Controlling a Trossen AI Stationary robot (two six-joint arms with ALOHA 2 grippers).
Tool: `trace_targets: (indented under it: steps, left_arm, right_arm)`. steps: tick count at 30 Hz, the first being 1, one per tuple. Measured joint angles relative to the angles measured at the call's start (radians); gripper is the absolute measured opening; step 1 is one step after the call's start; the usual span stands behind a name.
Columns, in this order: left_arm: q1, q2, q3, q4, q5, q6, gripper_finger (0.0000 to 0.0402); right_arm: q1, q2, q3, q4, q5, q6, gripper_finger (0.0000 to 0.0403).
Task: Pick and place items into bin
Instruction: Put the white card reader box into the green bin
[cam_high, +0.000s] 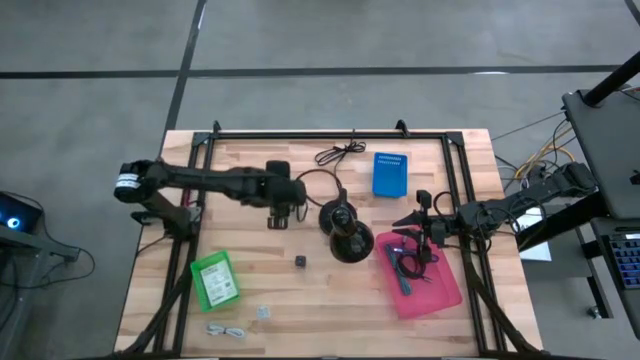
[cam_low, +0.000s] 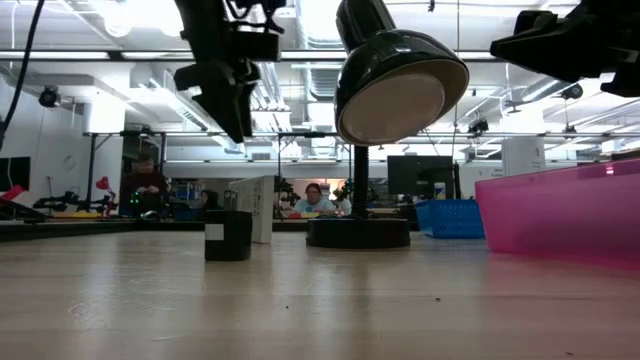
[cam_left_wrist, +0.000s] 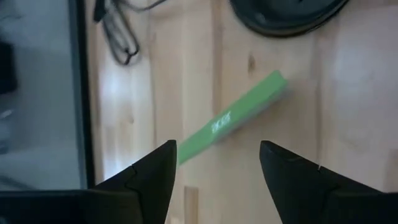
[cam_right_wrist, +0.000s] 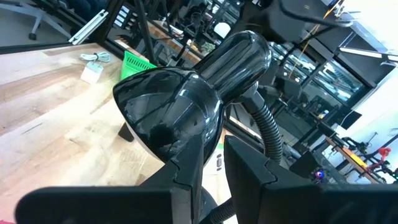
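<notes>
Because the lamp (cam_high: 345, 235) stands on the table (cam_high: 150, 300) directly between the left arm and the pink bin (cam_high: 447, 296), the largest hazard is judged to be collision: a straight, low carry toward the bin would strike the lamp's shade or base and could topple it onto the loose items. The right gripper (cam_high: 425, 228) waits at the bin's near rim, so a transfer arriving there could also foul that arm. The next hazard concerns the green packet (cam_left_wrist: 233, 115). It shows only a thin green face, suggesting it rests on a narrow edge, and an off-centre descent would probably knock it flat or push it toward the lamp base. The left gripper (cam_left_wrist: 217, 149) is raised clear of the table with its fingers spread and holding nothing. The packet lies on the table below and slightly ahead of it, angled across the gap and touching neither finger. The black cube (cam_high: 300, 261) sits nearby, apart from both.
</notes>
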Motion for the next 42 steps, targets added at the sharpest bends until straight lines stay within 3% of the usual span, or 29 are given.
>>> trace_targets:
  steps: [15, 25, 29, 42]
  left_arm:
    - [0.089, 0.000, -0.040, 0.085, 0.146, 0.314, 0.0215]
    - [0.089, 0.038, -0.045, 0.135, 0.229, 0.348, 0.0215]
    - [0.089, 0.096, -0.042, 0.139, 0.212, 0.421, 0.0215]
    - [0.110, 0.196, -0.016, 0.115, 0.176, 0.435, 0.0215]
  right_arm:
    - [0.000, 0.000, 0.000, -0.003, 0.000, -0.035, 0.0054]
    - [0.001, 0.000, 0.000, -0.003, 0.000, -0.078, 0.0054]
    - [0.000, 0.000, 0.000, -0.003, 0.000, -0.089, 0.0054]
    - [0.001, 0.000, 0.000, -0.005, 0.000, -0.090, 0.0054]
